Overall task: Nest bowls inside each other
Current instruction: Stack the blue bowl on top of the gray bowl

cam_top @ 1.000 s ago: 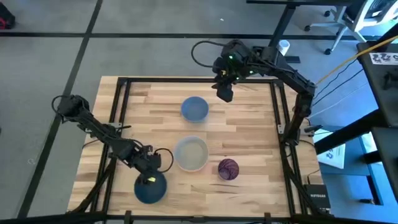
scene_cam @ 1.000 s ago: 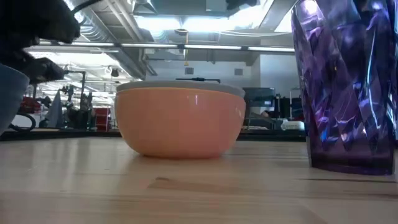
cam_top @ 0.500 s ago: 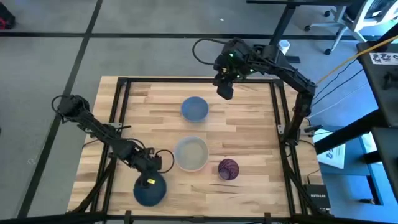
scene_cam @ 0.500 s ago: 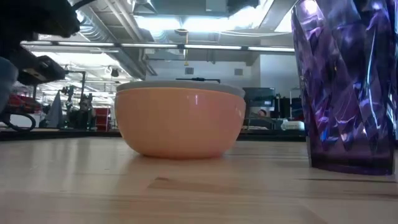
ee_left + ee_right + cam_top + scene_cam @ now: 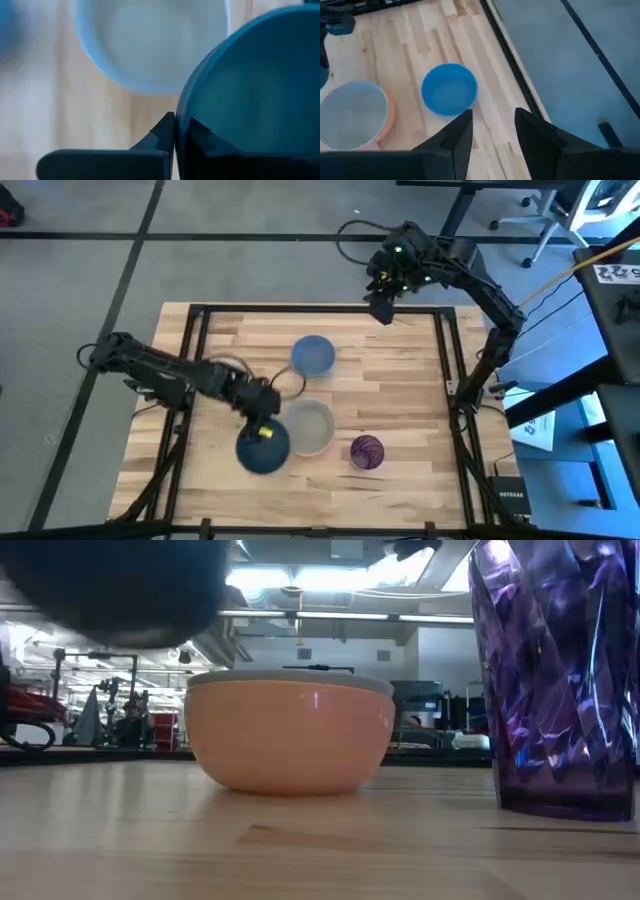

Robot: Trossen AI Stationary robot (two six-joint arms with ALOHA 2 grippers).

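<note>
Dark teal bowl (image 5: 263, 450) we see round and shallow, rim pinched by left end effector (image 5: 262, 420), beside the grey-beige-in-orange stack (image 5: 308, 427), light blue bowl (image 5: 313, 354) apart, right end effector (image 5: 492, 131) parted, empty.

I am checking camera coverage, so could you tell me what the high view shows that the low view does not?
Only the high view shows the light blue bowl, the right gripper hanging above the table's far edge, and the left gripper holding the dark teal bowl. Only the low view shows the stack's orange bowl. Both show the grey-beige bowl and the purple cup.
</note>
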